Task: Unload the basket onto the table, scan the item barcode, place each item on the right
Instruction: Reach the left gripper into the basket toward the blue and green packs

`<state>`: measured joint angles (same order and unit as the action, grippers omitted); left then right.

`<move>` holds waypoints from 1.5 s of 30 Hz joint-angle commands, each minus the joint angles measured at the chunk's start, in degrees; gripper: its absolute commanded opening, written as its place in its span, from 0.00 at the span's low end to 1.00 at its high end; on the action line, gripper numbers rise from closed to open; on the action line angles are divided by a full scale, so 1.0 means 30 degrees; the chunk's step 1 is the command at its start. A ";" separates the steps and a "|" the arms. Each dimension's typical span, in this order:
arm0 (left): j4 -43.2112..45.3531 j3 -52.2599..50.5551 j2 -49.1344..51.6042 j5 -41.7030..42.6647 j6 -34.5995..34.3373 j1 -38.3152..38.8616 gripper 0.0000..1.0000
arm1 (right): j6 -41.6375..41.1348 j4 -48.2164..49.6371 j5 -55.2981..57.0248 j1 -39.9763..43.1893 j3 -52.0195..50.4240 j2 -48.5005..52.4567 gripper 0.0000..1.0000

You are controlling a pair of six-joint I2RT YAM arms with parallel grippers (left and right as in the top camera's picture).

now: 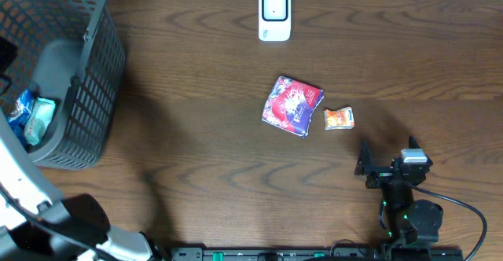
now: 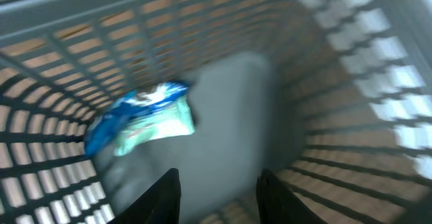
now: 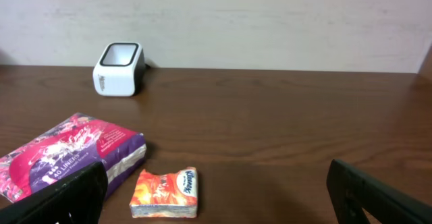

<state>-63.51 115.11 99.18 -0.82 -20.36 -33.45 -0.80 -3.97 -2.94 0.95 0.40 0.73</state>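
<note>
Item: two packets lying together, soft, crinkled wrappers, one blue and one pale green. No barcode shows on the upturned faces, though the wrist view is blurred.
Where they lie: on the floor of the grey mesh basket (image 2: 351, 69), close against the wall bars.
From the left gripper (image 2: 219, 177): below and ahead of the fingers, off towards the left finger's side and clear of both.
Long axis: running crosswise, nearly in line with the gap between the fingers and a little tilted. To my eye, a pinch across the narrow side would need a turn of the wrist.
Left gripper: down inside the basket, fingers parted with nothing between them.
Nearer arm: the left, by far. The right gripper (image 1: 387, 157) sits well apart across the table (image 1: 196, 135), jaws spread wide and empty.
Other goods: a purple pack (image 1: 292, 105) and an orange tissue pack (image 1: 339, 119), just beside each other, ahead of the right gripper and to its left.
Scanner (image 1: 274, 13): white, well beyond those two.
Doubt: whether the packets are about to be lifted out or are done with, I cannot tell.
</note>
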 commanded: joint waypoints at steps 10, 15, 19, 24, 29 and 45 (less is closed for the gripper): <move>-0.1588 0.0095 0.5377 -0.4335 0.2470 -0.0080 0.56 | 0.0146 -0.0058 0.0007 0.0029 -0.0029 -0.0080 0.99; -0.1974 0.0095 0.6914 -0.4605 0.3869 -0.0131 0.56 | 0.0146 -0.0066 0.0007 0.0029 -0.0029 -0.0080 0.99; -0.1945 0.0073 0.8102 -0.4605 0.4532 -0.0131 0.60 | 0.0146 -0.0066 0.0007 0.0029 -0.0029 -0.0080 0.99; -0.1617 0.0073 0.9362 -0.3111 0.6178 -0.0131 0.75 | 0.0146 -0.0066 0.0015 0.0029 -0.0029 -0.0080 0.99; -0.1370 0.0073 1.0586 -0.1399 0.7788 -0.0131 0.91 | 0.0146 -0.0066 0.0015 0.0029 -0.0029 -0.0080 0.99; -0.0729 0.0073 1.1890 -0.4328 0.8189 -0.0437 0.91 | 0.0146 -0.0066 0.0007 0.0029 -0.0029 -0.0087 0.99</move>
<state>-66.00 115.11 133.84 -9.43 3.18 -33.71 -0.80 -3.99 -2.94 0.95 0.40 0.73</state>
